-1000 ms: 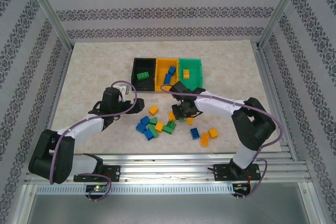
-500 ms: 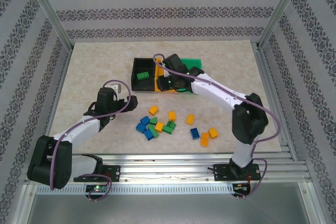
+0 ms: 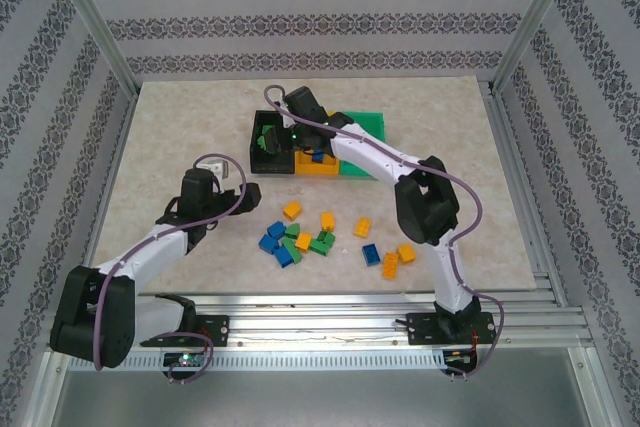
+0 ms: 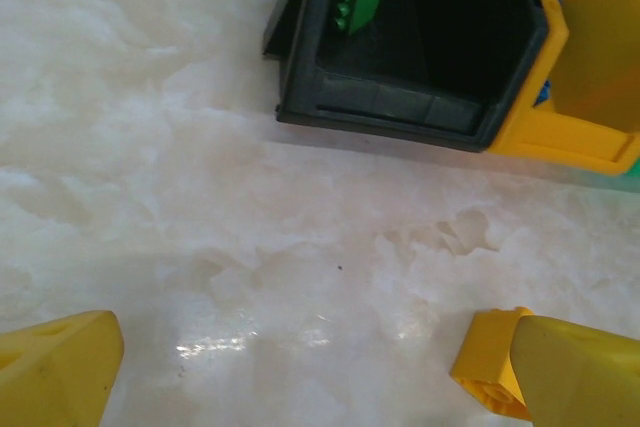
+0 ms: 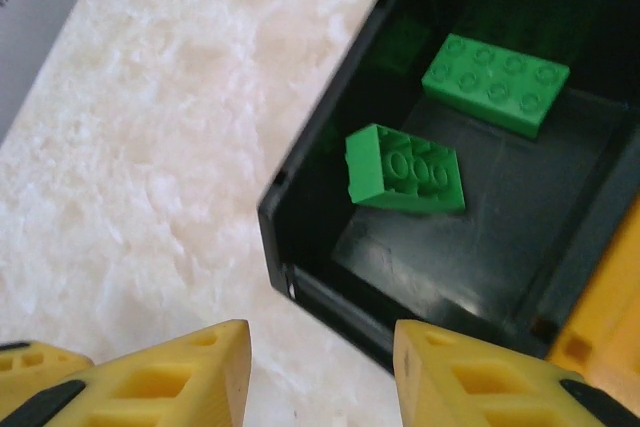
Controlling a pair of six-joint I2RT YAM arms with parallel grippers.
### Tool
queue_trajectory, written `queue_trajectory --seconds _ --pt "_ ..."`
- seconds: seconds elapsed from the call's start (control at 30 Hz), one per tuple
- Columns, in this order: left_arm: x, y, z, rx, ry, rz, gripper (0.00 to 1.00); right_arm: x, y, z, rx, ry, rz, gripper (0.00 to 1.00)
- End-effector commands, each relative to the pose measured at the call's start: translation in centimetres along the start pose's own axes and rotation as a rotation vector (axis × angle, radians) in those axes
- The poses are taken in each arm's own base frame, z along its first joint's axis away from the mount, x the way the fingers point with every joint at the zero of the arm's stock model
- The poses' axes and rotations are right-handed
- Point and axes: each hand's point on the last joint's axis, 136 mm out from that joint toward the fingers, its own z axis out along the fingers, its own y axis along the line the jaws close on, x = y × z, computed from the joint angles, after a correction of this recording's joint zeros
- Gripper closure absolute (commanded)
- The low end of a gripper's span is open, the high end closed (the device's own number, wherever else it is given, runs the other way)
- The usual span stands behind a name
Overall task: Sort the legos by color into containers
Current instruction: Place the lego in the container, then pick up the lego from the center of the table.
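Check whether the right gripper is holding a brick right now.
No, the right gripper is open, with only the black bin and the table showing between its fingers.

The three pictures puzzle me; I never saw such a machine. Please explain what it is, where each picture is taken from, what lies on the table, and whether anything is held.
Two robot arms are bolted at the table's near edge. One picture looks down from above; the other two come from a camera on each wrist, with that gripper's yellow fingers at the bottom. A black bin, a yellow-orange bin and a green bin stand in a row; loose bricks lie nearer the arms. The right gripper is by the black bin, which holds two green bricks. The left gripper is over bare table. Both are open, holding nothing.
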Motion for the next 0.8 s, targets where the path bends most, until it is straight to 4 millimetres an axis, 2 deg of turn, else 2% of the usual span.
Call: queue_trajectory --seconds 0.0,0.27,0.47,0.77 --pt "0.0 -1.4 -0.2 0.1 -0.018 0.025 0.01 0.5 0.3 -3.1 -0.015 -0.023 -0.023 0.58" --pt "0.3 -1.2 0.9 0.094 0.02 0.02 0.01 5.6 -3.5 -8.0 0.069 -0.017 -0.038 0.56" --pt "1.1 -1.7 1.5 0.132 0.062 0.024 0.01 8.5 -7.7 -11.4 0.105 -0.057 0.016 0.55" --pt "1.9 -4.5 2.5 0.202 0.182 0.08 0.02 11.7 -13.3 -14.2 0.166 -0.09 0.078 0.54"
